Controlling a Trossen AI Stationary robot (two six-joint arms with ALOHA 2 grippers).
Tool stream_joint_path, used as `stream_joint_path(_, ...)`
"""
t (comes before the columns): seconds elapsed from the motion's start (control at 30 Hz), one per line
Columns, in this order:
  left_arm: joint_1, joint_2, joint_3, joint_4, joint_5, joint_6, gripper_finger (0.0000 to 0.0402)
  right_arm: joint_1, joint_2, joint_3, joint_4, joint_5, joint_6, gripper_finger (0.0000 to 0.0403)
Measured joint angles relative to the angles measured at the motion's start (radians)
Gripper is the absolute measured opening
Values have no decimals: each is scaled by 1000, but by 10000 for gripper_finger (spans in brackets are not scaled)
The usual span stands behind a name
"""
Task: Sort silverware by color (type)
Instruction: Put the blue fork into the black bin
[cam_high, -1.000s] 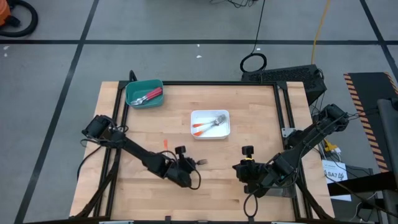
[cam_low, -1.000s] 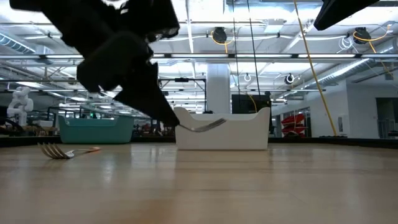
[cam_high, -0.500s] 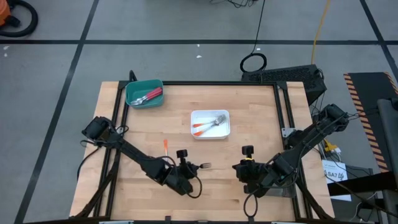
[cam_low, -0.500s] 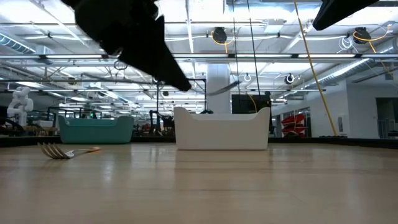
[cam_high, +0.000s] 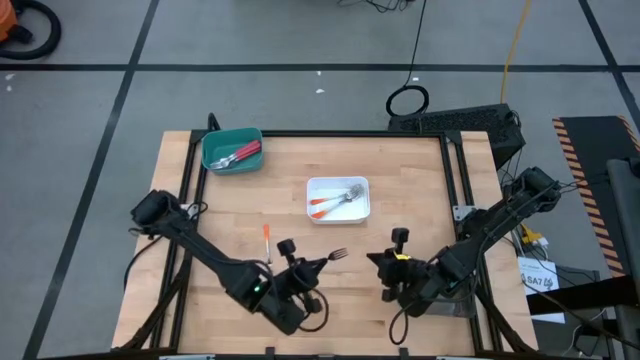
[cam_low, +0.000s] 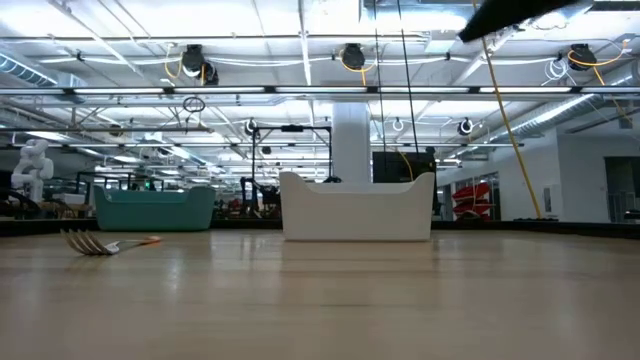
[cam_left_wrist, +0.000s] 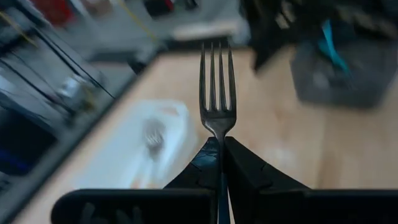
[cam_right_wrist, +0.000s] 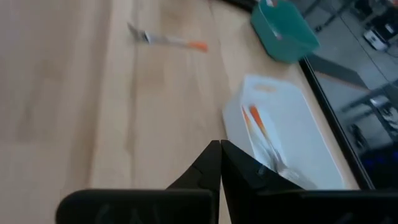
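My left gripper (cam_high: 320, 262) hangs above the table's near middle, shut on a fork (cam_left_wrist: 216, 87) whose silver head sticks out past the fingertips; a thin bluish strip shows between the fingers. Near it on the right, my right gripper (cam_high: 374, 260) is shut on nothing. An orange-handled fork (cam_high: 267, 240) lies flat on the table left of the held one. The white tray (cam_high: 338, 199) holds orange-handled forks. Red-handled ones lie in the teal tray (cam_high: 232, 150). The left gripper is out of the low view. My left gripper pinches the fork's neck (cam_left_wrist: 219, 132), just behind the head, between its two fingers. The fork lies along the fingers, tines (cam_high: 338, 254) pointing ahead toward the table's far right. It is lifted clear of the table, and its handle is hidden between the fingers.
The white tray (cam_low: 357, 208) stands past the table's middle and the teal tray (cam_low: 153, 208) at the far left corner. A black frame (cam_high: 460, 180) runs along the table's sides. Bare wood lies between the grippers and the white tray.
My left gripper has risen with the fork, out of the low view's top, and tipped from pointing steeply down toward level. The fork's head has swung toward the table's far right. My right gripper has tipped a little and stays shut.
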Motion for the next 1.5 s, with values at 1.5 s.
stream_joint_path(1.5, -86, 86, 60, 902, -115, 780, 17, -85, 269, -108, 1279, -302, -609, 6)
